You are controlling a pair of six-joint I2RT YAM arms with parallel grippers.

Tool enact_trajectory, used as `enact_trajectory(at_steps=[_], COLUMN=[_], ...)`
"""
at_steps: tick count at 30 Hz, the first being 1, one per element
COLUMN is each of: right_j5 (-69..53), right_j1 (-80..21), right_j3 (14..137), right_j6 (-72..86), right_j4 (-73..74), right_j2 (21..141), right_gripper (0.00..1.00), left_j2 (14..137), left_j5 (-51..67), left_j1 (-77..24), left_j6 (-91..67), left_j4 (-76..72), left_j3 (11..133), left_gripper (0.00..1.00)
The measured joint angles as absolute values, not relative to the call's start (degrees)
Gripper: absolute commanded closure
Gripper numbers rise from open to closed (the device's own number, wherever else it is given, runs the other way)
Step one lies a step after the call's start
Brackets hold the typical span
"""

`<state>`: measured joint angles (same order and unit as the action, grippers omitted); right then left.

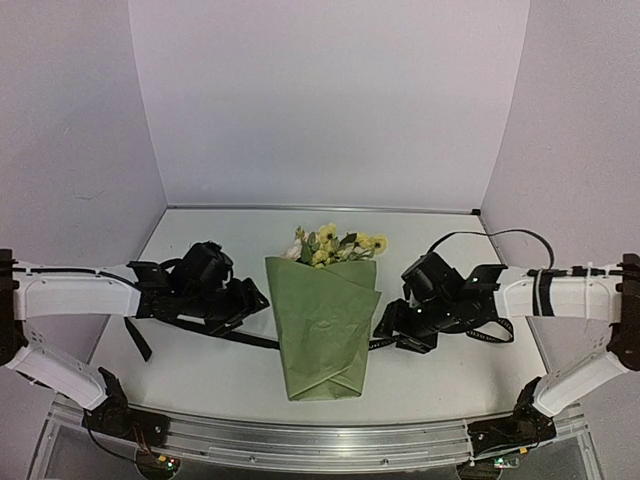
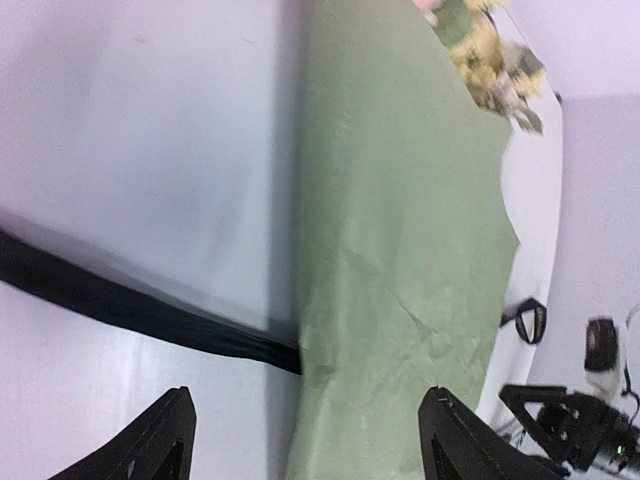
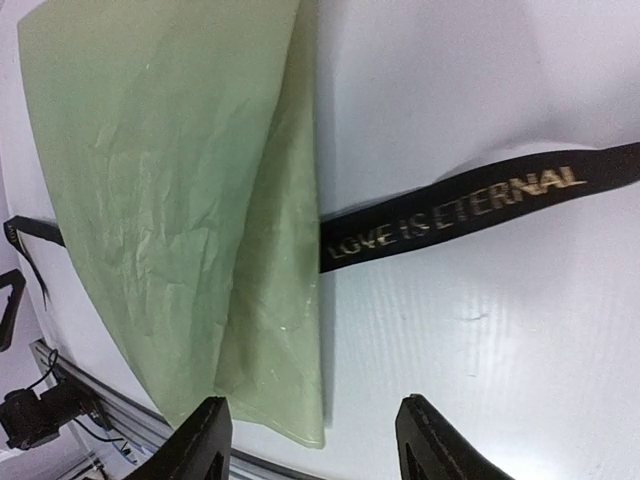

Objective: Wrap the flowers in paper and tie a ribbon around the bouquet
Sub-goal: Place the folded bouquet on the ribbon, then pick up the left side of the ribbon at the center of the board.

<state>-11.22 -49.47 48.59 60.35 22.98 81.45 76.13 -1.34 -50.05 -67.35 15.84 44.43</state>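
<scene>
**Operator:** Where's the bouquet lying?

**Spotter:** Nearest you, just past the metal rail (image 1: pixel 320 440) at the counter (image 1: pixel 200 375) edge, you have the narrow folded foot of the bouquet (image 1: pixel 325 325). It lies flat in the middle, between your two arms. Its long axis runs straight away from you, foot toward you and wide mouth toward the back.

**Operator:** And the ribbon?

**Spotter:** The ribbon (image 3: pixel 450 205) lies flat on the counter, crosswise to that axis, left to right. It slips under the olive-green paper (image 1: pixel 320 350) from both sides, about midway along the cone. Your right wrist camera shows gold lettering on it, "LOVE IS ETERNAL", running up to the paper's edge. Its loose ends trail outward beneath each arm.

**Operator:** My grippers?

**Spotter:** Your left gripper (image 2: pixel 306 395) sits just left of the cone, jaws spread wide and grasping nothing. The ribbon lies on the counter beyond its fingertips. Your right gripper (image 3: pixel 313 402) sits just right of the cone, jaws likewise apart with nothing between them, looking down on the paper's edge and the ribbon.

**Operator:** The far end?

**Spotter:** There you see the flowers (image 1: pixel 335 245), pale yellow and cream blooms with green leaves. They stick out of the cone's mouth, heads pointing toward the back wall (image 1: pixel 320 100).
</scene>
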Motion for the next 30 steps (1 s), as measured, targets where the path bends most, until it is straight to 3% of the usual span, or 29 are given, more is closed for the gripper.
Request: enact_trajectory(at_steps=[5, 13, 23, 30], right_j5=[-4.72, 1.72, 5.77, 6.02], right_j1=[-47.82, -42.22, -36.63, -35.06], right_j3=[45.09, 39.92, 33.58, 31.67], right_j6=[56.42, 55.38, 55.36, 54.04], right_j4=[27.68, 30.56, 33.43, 35.25], right_j2=[73.59, 67.08, 59.88, 54.07], right_gripper=[0.28, 0.02, 0.02, 0.02], left_j2=[65.32, 54.46, 69.16, 80.38], left_j5=[-10.33, -19.77, -17.25, -13.83], left_j1=[-42.67, -28.63, -10.47, -2.35], left_j6=[-73.29, -76.00, -65.98, -60.65], left_j4=[25.74, 36.63, 32.05, 26.72], left_j3=[38.62, 33.91, 34.97, 39.03], left_gripper=[0.17, 0.16, 0.18, 0.28])
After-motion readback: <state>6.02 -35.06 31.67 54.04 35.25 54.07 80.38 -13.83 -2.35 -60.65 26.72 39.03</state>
